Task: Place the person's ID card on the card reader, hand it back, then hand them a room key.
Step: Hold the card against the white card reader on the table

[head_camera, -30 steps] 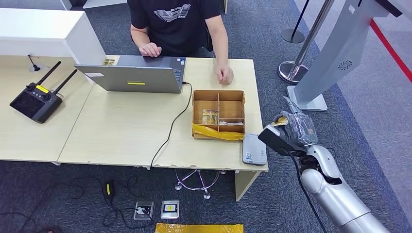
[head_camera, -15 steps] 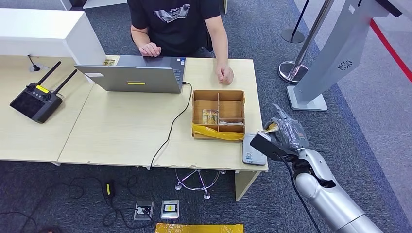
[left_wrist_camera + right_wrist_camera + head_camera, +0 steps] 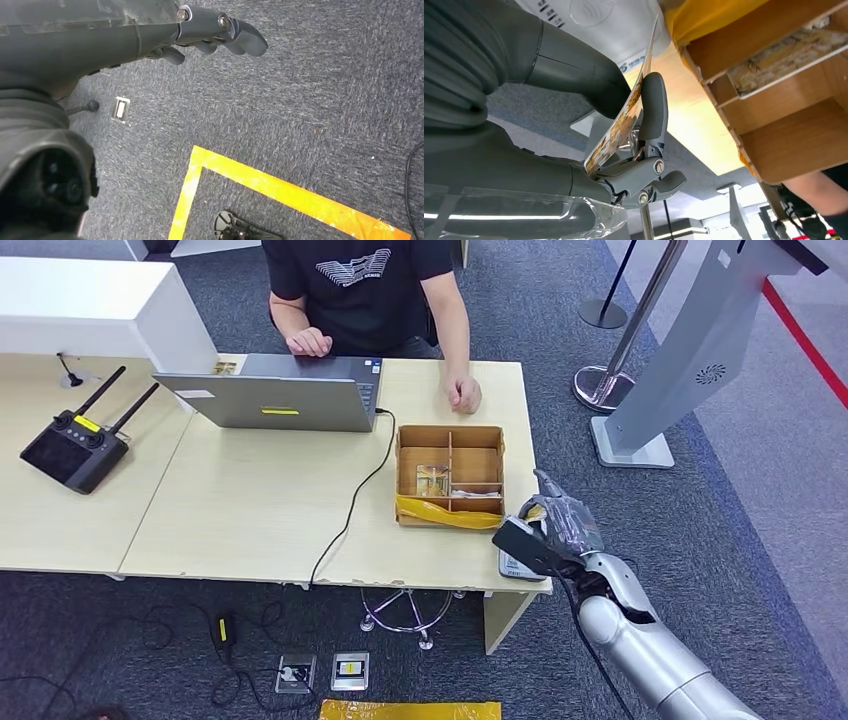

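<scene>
Head view: a pale wooden desk point(image 3: 250, 510) stands on dark blue-grey carpet point(image 3: 600, 440), with a white counter block point(image 3: 90, 305) at its far left corner; a grey laptop point(image 3: 275, 392) sits open near the far edge, a black cable point(image 3: 350, 510) running from it over the near edge to the floor, and a black remote controller point(image 3: 75, 445) with two antennas lies at the left. A person in a black T-shirt point(image 3: 360, 290) sits behind the desk, one hand at the laptop, the other resting on the desktop. A partitioned wooden box point(image 3: 450, 475) with yellow tape along its near rim stands toward the right end, and the grey card reader point(image 3: 520, 555) lies just beside it at the near right corner. The right hand point(image 3: 560, 525) hovers over the reader, the silver arm rising from below; a stanchion base point(image 3: 600, 385) and a slanted grey kiosk point(image 3: 690, 350) occupy the room at right. Left wrist view: the left hand point(image 3: 210, 32) hangs over carpet marked with orange tape point(image 3: 280, 190), fingers loosely curled and holding nothing. Right wrist view: the right hand pinches the ID card point(image 3: 624, 115) on edge between thumb and a finger, close above the reader's white face, beside the box; whether the card touches the reader cannot be told
</scene>
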You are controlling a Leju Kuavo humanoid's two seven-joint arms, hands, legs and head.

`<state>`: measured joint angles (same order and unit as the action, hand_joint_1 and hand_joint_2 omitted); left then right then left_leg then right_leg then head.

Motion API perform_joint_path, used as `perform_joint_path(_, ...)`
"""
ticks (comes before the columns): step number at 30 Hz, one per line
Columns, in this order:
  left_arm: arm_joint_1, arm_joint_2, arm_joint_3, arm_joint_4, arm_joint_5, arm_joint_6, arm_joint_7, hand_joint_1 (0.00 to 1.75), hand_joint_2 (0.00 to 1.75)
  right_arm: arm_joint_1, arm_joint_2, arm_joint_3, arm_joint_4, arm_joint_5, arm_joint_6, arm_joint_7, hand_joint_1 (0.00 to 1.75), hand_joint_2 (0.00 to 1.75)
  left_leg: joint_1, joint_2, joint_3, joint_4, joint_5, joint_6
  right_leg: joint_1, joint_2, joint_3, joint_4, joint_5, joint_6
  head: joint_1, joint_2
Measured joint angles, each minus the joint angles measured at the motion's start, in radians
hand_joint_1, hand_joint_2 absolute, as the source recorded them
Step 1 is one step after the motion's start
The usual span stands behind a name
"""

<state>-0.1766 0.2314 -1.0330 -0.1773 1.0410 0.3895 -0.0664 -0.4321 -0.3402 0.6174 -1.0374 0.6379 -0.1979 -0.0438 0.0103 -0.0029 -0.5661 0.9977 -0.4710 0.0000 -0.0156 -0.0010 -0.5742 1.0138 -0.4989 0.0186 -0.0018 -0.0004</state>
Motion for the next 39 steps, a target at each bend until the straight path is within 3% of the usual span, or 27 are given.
perform_joint_path(12,0.0,-0.003,0.0,0.0,0.012,0.007,0.0,0.0,0.0,-0.051,0.056,0.022,0.133,-0.05,-0.002,-0.02,1.75,1.75,0.0,0.0,0.0,0.0,0.0,0.0,0.0,0.0,0.0,0.0,0.0,0.0,0.0,0.0)
perform_joint_path(39,0.002,-0.007,0.004,0.0,0.042,0.031,-0.002,0.0,0.0,-0.116,0.054,0.019,0.269,-0.083,-0.01,-0.058,1.75,1.75,0.0,0.0,0.0,0.0,0.0,0.0,0.0,0.0,0.0,0.0,0.0,0.0,0.0,0.0)
